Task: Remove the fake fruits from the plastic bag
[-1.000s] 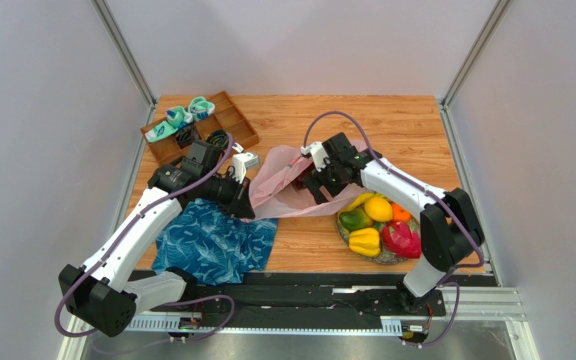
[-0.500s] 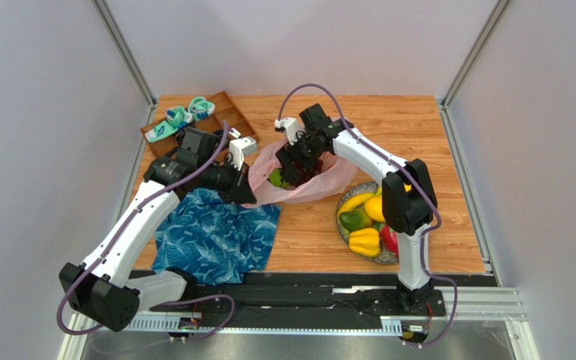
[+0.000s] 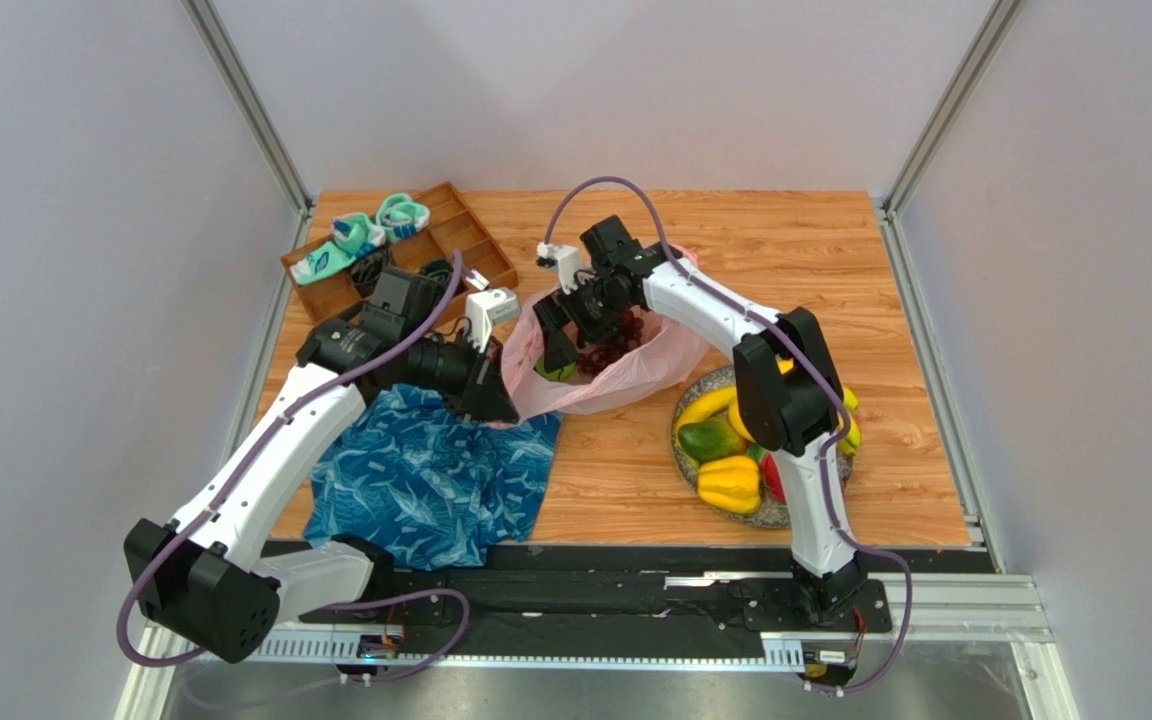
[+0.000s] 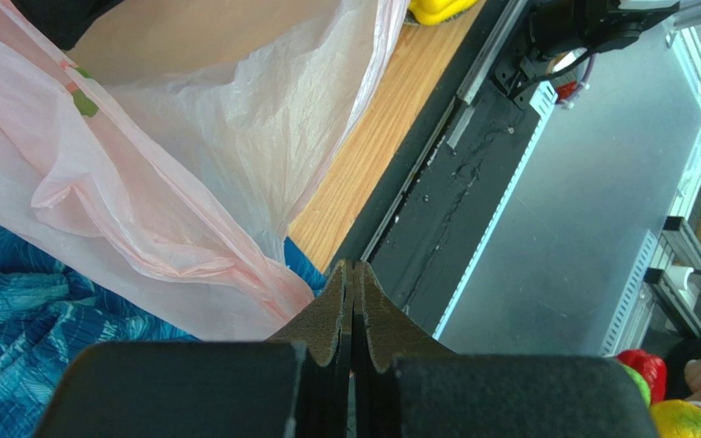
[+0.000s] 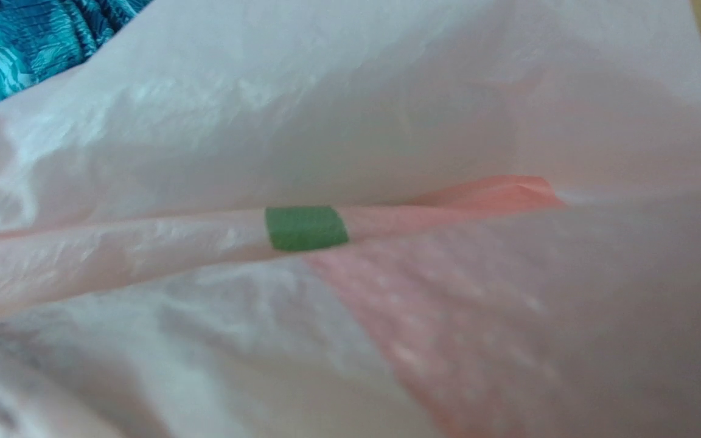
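Note:
The pale-pink plastic bag (image 3: 630, 365) lies mid-table with its mouth held up. My left gripper (image 3: 501, 396) is shut on the bag's near-left edge; in the left wrist view the film (image 4: 190, 137) runs down to the closed fingertips (image 4: 338, 301). My right gripper (image 3: 569, 330) reaches down into the bag's mouth, its fingers open. The right wrist view shows mostly bag film (image 5: 418, 119) close up. Dark grapes (image 3: 615, 345) and a green fruit (image 3: 549, 365) show inside the bag. A yellow pepper (image 3: 729, 483), a green-red mango (image 3: 710, 440) and a banana (image 3: 705, 405) rest on a plate (image 3: 755, 519).
A blue leaf-patterned cloth (image 3: 425, 480) lies under the left arm, near the table's front edge. A wooden compartment tray (image 3: 470, 240) with small items stands at the back left. The right arm's elbow hangs over the plate.
The right arm swung left within the bag's mouth. The bag has bunched up and stands taller. The left gripper has kept its hold, shifting slightly.

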`<state>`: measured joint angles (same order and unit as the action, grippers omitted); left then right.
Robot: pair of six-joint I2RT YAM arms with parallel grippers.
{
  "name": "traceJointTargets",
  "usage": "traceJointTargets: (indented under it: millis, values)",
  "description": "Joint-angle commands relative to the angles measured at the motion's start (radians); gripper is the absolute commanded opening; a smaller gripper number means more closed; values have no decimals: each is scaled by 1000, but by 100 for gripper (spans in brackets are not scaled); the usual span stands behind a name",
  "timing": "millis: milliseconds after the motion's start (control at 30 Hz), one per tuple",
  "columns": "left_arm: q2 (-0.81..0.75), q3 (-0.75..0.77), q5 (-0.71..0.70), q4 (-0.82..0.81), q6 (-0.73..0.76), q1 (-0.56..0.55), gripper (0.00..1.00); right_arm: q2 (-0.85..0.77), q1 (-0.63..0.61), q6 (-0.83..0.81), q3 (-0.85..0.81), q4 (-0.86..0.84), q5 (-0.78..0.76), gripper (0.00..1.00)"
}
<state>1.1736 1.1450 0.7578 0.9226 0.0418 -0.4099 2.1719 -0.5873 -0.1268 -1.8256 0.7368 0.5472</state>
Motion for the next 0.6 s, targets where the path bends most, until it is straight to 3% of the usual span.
traceJointTargets:
  millis: [0, 67, 167, 333, 400, 467, 567]
  values:
    - [-15, -22, 54, -31, -5, 0, 0, 5, -9, 65, -17, -53, -29, 100]
    - [-20, -31, 57, -39, -8, 0, 0, 12, -11, 75, -21, -63, -33, 100]
    - [-22, -34, 51, -39, -3, 0, 0, 25, -11, 75, -24, -70, -33, 88]
    - [-25, -50, 17, -65, -6, 0, 0, -18, -11, 35, -8, -62, -43, 45]
    - [-23, -56, -2, -77, -10, 2, 0, -84, -6, -9, 38, -62, -38, 33]
    - [-22, -59, -12, -96, -11, 3, 0, -162, 0, -33, 80, -66, -24, 29]
    - [-23, -59, -26, -113, -13, 8, 0, -230, 4, -83, 150, -41, -20, 17]
